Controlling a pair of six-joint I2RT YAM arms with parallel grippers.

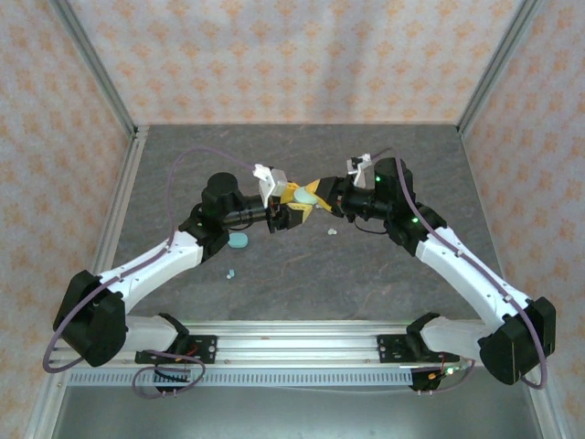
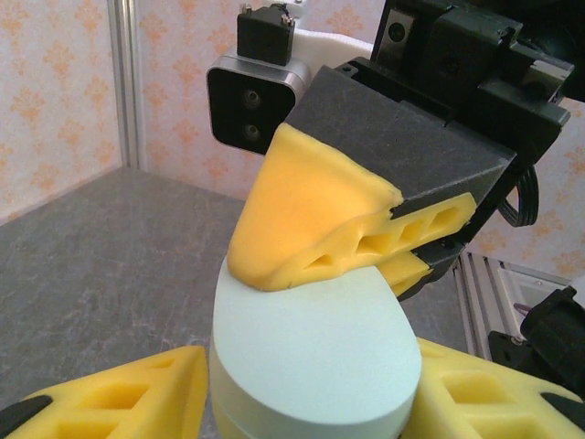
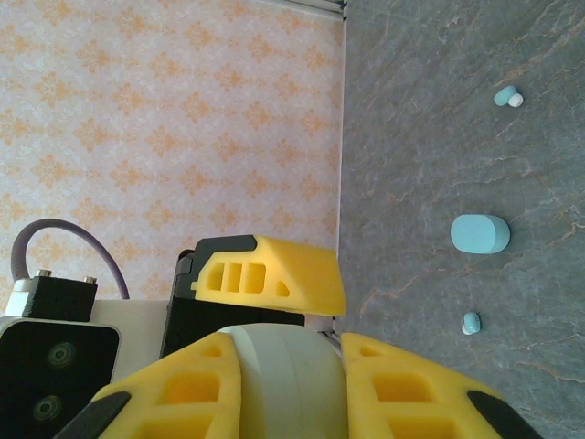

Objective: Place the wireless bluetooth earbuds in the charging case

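a grey marbled tabletop lies between walls patterned in pale orange.

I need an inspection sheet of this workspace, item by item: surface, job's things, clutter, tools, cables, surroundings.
Surface: grey, stone-look table.
Job's things: mint case held in the air between the arms; blue case lying on the table; blue earbud and pale earbud loose on the table.
Clutter: nothing seen.
Tools: left tool part open around the mint case and right tool shut on it, from opposite sides.
Cables: purple cable looped along each arm.
Surroundings: patterned walls, metal frame posts.
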